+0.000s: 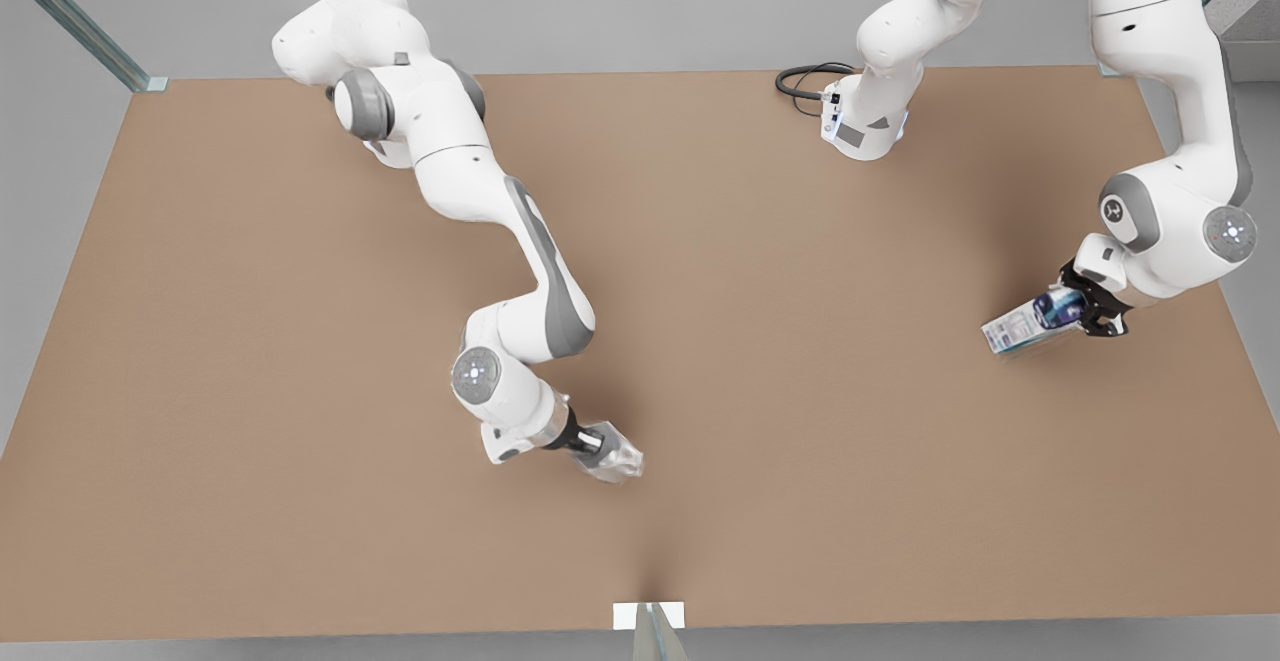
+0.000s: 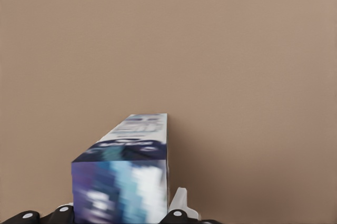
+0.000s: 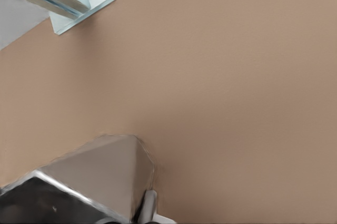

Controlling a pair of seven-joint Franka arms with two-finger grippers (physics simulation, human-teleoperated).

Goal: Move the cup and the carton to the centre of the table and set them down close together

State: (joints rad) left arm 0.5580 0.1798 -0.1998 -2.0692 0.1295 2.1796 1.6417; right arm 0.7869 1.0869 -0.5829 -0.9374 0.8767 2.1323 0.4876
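The carton is being held by the left gripper near the edge of the table at the front view's right, well away from the centre. In that view it is projecting from the jaws at a slant, and a shadow beneath it suggests it is riding clear of the surface, though contact cannot be ruled out. In the left wrist view the carton is sitting between the fingers, which are pinching its sides.

The cup is being held by the right gripper in the lower middle of the front view, towards the near edge of the table. In the right wrist view the cup's faceted grey wall is lying against one finger, so the jaws are judged to be pressed onto it. Whether the cup is resting on the surface or is lifted off it cannot be told.

Assessment of progress: both grasps are appearing complete. The two objects are lying well apart, and neither is at the centre. The carton is having the greater stretch of table left to cross; the cup is needing only a short carry. Transport, placement side by side and release are all outstanding.
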